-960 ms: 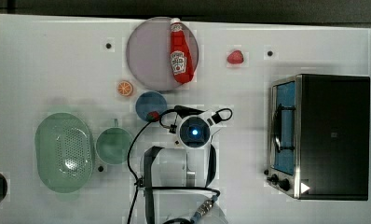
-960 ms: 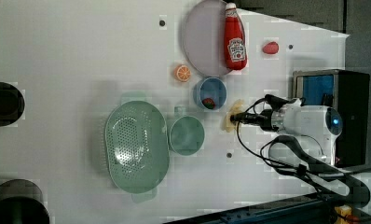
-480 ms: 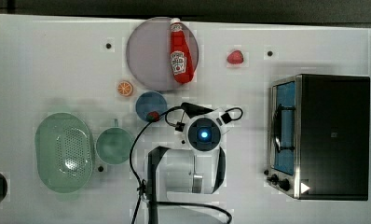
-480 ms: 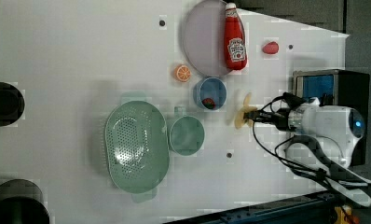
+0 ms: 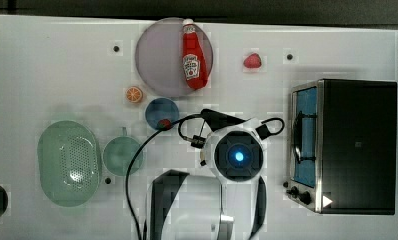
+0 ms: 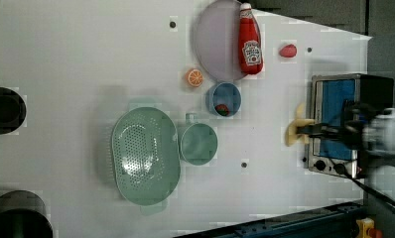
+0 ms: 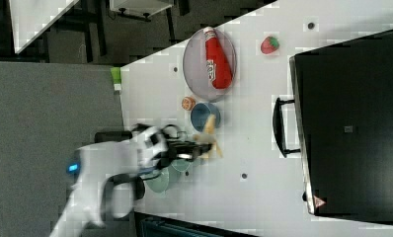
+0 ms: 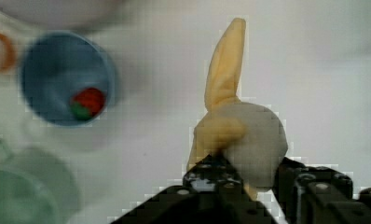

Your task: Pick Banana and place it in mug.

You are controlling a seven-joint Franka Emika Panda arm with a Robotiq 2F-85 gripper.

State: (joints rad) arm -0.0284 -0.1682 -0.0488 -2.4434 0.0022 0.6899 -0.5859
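Gripper closed on the banana, lifted clear of the table. Wrist view: the fingers clamp the lower end, with a pale peel flap bulging beside them and the long tip sticking out beyond. In the left view the banana hangs just in front of the toaster oven; in the right view the banana sits at the fingertips, overlapping the blue bowl's edge.

Mug is well apart from the gripper, toward the top view's left, touching or just beside the green basket. It stands upright, mouth open, looks empty. Blue bowl with a strawberry in it lies between the arm and the orange slice. Farther off: plate with the ketchup bottle lying on it, and a second strawberry loose near the table's far edge.

Risks, as I judge them:
- The grip is only on one end, so the banana may swing or slip during transport.
- The long tip could catch the mug rim and tip the mug, or lodge across it.
- Bowl and basket flank the mug, so an early release lands in the wrong container.
- The cable loops over the mug area in the top view and could snag.
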